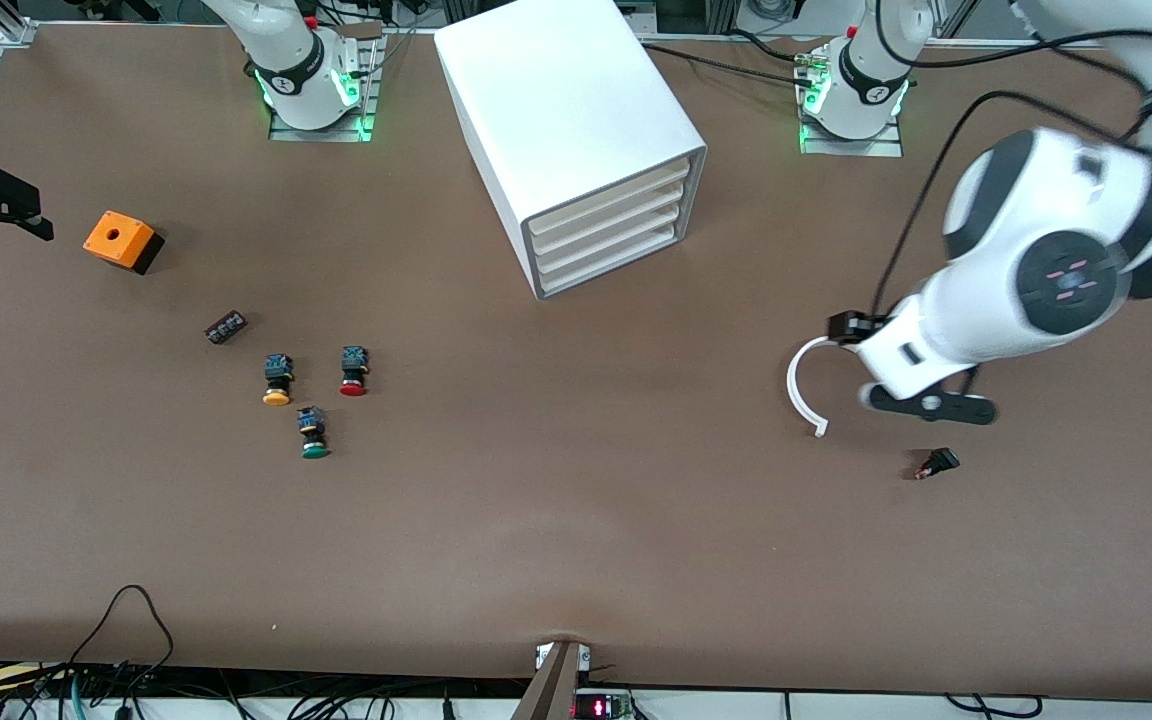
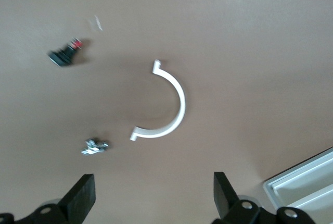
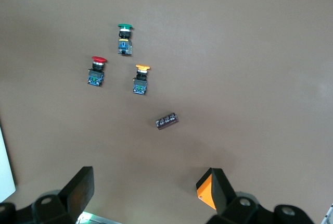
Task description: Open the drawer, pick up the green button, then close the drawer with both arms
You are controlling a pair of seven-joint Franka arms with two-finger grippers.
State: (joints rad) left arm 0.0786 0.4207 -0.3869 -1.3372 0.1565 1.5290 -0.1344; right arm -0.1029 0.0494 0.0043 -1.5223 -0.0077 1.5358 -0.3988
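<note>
Item 1: cabinet [image 1: 576, 130], large, white, set on the table [image 1: 576, 520] between the 2 arm bases. 4 shallow drawers are stacked in its front; all 4 are seen pushed in. The drawer [image 1: 616, 262] of the task is the lowest of the 4, shut.

Item 2: green button [image 1: 314, 434], lying on the table toward the right arm's end, well apart from the cabinet. It is placed nearer to the front camera than the yellow button [image 1: 277, 381] and the red button [image 1: 353, 371], which lie side by side just beside it. All 3 are also seen in the right wrist view, the green one at [image 3: 124, 38].

Item 3: small black connector block [image 1: 226, 327], near the yellow button. An orange box [image 1: 121, 241] with a round hole is placed farther from the camera, toward the right arm's end.

Item 4: white half-ring [image 1: 804, 388], lying flat toward the left arm's end. A small black switch [image 1: 937, 464] is seen nearer to the camera than it, and a small metal clip [image 2: 94, 146] is noted in the left wrist view only.

Item 5: left gripper [image 2: 151, 200], held above the table beside the half-ring, fingers spread wide, nothing between them.

Item 6: right gripper [image 3: 148, 195], held over the table near the orange box, fingers likewise wide apart and empty.
</note>
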